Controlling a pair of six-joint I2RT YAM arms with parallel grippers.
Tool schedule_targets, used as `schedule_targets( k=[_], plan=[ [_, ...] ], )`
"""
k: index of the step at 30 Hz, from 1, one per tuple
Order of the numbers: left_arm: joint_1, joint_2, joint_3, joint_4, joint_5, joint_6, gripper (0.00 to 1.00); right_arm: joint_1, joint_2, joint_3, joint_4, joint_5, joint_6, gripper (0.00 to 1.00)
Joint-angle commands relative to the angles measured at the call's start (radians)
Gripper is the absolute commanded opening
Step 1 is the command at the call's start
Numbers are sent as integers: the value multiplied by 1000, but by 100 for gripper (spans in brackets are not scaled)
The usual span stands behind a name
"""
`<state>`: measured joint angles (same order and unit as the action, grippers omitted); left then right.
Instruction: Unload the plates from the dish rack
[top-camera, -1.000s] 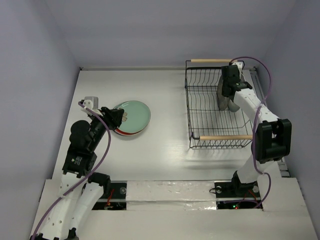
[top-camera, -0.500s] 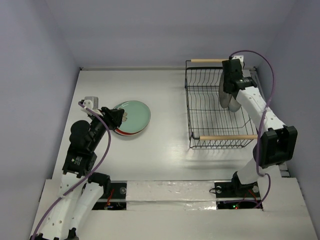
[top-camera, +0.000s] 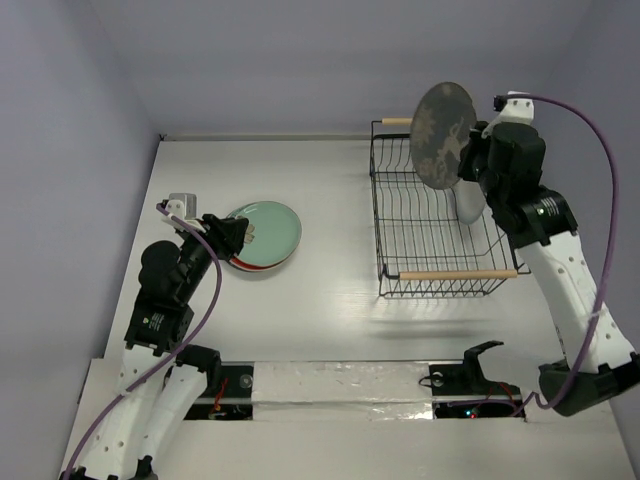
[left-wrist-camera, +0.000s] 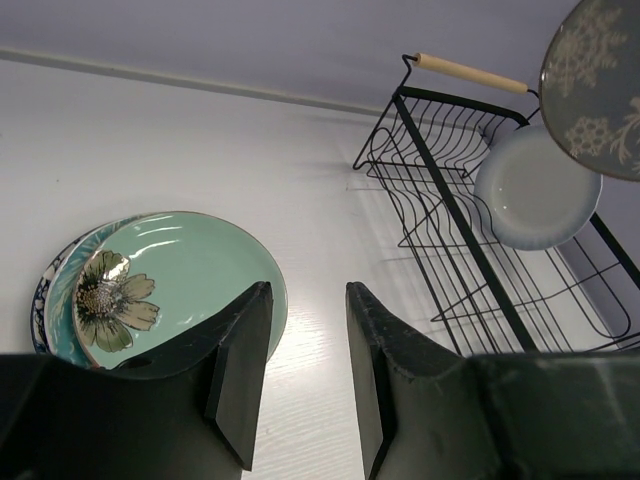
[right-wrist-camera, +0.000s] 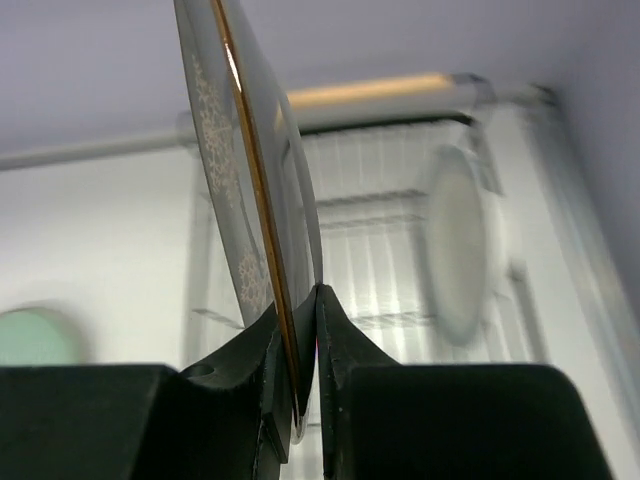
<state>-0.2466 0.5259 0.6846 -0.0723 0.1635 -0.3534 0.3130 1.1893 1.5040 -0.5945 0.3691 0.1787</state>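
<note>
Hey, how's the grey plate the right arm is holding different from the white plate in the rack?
The grey plate has a pale snowflake pattern and a gold rim; the white plate is plain. The grey plate is clamped in the right gripper in the air above the dish rack; the white plate stands in the rack's wires. Both are round and on edge.

top external: high at near edge, looking down on whole table (top-camera: 330, 300) | left wrist: low, facing dish rack (left-wrist-camera: 465, 72) from afar | right wrist: close against grey plate (right-wrist-camera: 215, 130) edge | shared: rack, white plate (left-wrist-camera: 535, 195)
</note>
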Motion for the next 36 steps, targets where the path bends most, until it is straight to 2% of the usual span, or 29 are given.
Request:
schedule_targets(
  k=[1,4,7,9,14,23,36],
  plan=[
    [4,-7,16,42,-1,1,33,70,-33,-28,301,-290,122,0],
    [4,-9,16,39,-10,-1,36,138,39,-66,421,-446,215,0],
    [4,-7,18,37,-15,-2,45,222,156,-85,534,-554,315,0],
    [4,-7,20,31,-22,-1,49,277,237,-103,649,-575,382,0],
    [4,-17,24,22,-42,-1,50,334,406,-88,795,-643,498,0],
    [4,-15,20,32,-21,1,50,405,665,-47,904,-685,645,0],
    [4,-20,16,37,-7,-1,50,414,803,-68,981,-719,742,0]
  ],
)
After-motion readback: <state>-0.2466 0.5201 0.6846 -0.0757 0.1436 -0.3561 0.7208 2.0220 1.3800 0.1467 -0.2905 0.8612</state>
